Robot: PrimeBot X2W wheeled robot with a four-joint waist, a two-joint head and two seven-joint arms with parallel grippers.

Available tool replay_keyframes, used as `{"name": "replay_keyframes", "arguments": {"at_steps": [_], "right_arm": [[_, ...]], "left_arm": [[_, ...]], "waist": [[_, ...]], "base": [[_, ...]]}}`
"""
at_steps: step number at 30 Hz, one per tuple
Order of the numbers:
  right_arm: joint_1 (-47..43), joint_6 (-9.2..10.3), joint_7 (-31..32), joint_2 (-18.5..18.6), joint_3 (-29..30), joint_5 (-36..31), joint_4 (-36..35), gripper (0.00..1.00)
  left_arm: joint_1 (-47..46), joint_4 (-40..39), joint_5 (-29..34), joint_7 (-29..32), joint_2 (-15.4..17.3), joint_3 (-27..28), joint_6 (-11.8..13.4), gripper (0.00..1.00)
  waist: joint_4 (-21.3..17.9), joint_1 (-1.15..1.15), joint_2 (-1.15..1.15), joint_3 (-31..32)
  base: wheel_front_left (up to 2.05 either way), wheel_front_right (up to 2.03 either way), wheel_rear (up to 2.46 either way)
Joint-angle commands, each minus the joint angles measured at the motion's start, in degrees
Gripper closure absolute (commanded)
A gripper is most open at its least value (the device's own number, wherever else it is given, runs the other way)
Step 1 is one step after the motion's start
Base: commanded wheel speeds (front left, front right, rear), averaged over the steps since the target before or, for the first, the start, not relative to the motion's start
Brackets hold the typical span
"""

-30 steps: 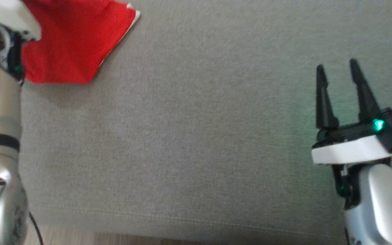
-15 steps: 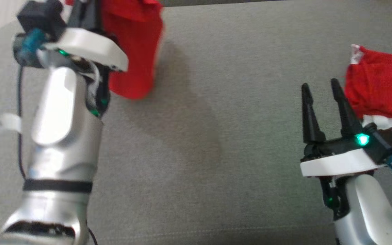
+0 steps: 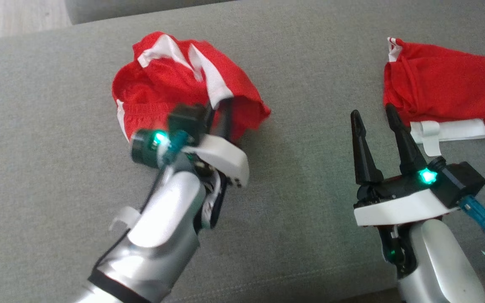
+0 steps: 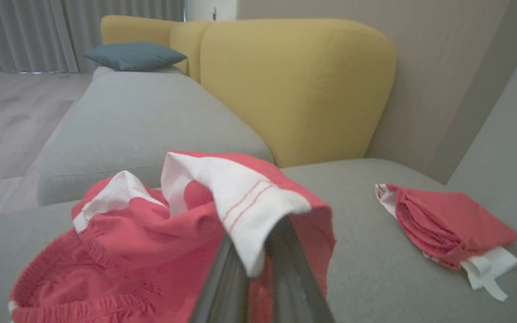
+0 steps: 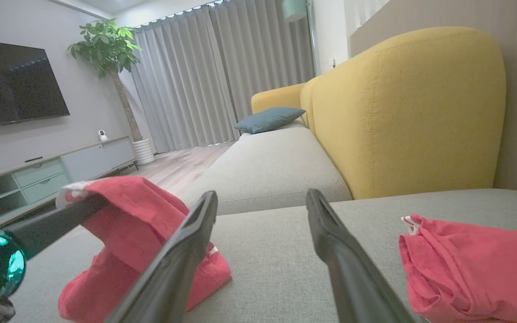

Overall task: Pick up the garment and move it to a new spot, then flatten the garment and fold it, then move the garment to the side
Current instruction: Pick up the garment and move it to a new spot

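Two changes since half a second ago: the head camera has swung, and the garment (image 3: 175,92), then dangling from the raised left gripper (image 3: 223,115), now sits heaped on the sofa (image 3: 301,75) left of centre, its white band pinched in the closed fingers. There are two red garments, the folded garment (image 3: 444,84) lying far right, and two grippers, the right gripper (image 3: 372,111) spread wide, empty, just beside it.

Garment (image 3: 150,90) perhaps mesh cloth, sofa (image 3: 301,63) matt woven
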State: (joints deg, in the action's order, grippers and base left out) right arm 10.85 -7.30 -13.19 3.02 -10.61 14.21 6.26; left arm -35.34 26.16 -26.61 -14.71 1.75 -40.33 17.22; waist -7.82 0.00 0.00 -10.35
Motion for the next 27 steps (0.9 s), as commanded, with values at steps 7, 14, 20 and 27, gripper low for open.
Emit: {"name": "replay_keyframes", "arguments": {"at_steps": [7,14,20,27], "right_arm": [[0.6,-0.19,-1.2,-0.1,-0.1,0.9,-0.8,0.00],[0.1,-0.19,-1.5,-0.1,1.7,0.2,0.2,0.00],[-0.6,-0.19,-1.4,-0.1,4.3,-0.9,0.5,0.00],[-1.5,-0.19,-0.5,-0.1,6.5,-2.2,0.0,0.00]], "left_arm": [[-2.6,1.8,-2.5,-0.3,1.1,-4.2,0.8,0.00],[-2.4,-0.3,0.6,-0.3,1.8,-0.5,1.2,0.00],[0.3,-4.2,3.2,-0.3,5.8,3.6,1.1,0.00],[5.2,-8.2,4.0,-0.3,9.9,5.1,-0.7,0.00]], "waist": [[0.6,0.00,0.00,-0.8],[4.2,0.00,0.00,1.6],[8.2,0.00,0.00,3.7],[12.4,0.00,0.00,5.1]], "base": [[0.00,0.00,0.00],[0.00,0.00,0.00],[0.00,0.00,0.00],[0.00,0.00,0.00]]}}
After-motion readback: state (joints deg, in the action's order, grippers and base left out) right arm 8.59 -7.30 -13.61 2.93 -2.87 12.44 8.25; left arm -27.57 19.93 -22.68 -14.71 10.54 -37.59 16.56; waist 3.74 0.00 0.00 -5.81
